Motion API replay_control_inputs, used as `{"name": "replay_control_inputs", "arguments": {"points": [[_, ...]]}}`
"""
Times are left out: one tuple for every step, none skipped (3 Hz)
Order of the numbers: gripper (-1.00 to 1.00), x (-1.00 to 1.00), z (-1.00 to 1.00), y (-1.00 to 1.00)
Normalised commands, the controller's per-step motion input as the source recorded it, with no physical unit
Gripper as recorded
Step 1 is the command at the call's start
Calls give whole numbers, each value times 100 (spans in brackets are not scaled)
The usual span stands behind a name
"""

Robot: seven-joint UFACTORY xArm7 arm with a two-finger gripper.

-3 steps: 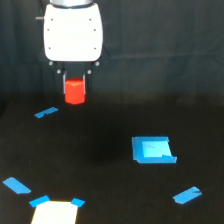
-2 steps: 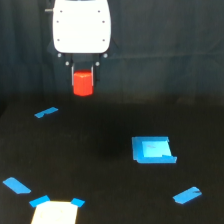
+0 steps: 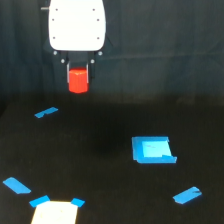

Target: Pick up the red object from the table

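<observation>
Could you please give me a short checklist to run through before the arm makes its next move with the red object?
1. Red object sits between the claw fingers: ok.
2. Red object is lifted above the table: ok.
3. Grip firmness: cannot tell.
4. Red object hangs upright, not tilted: ok.
5. Large blue tape piece lies away from the claw, toward the exterior view's right: ok.
6. Pale patch lies flat on the table: ok.
</observation>
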Motion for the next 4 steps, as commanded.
{"name": "replay_control_inputs", "arguments": {"points": [[-83,-32,-2,-80],[-100,-49,22,-44],[-100,-13,35,67],[-74,10,19,71]]}}
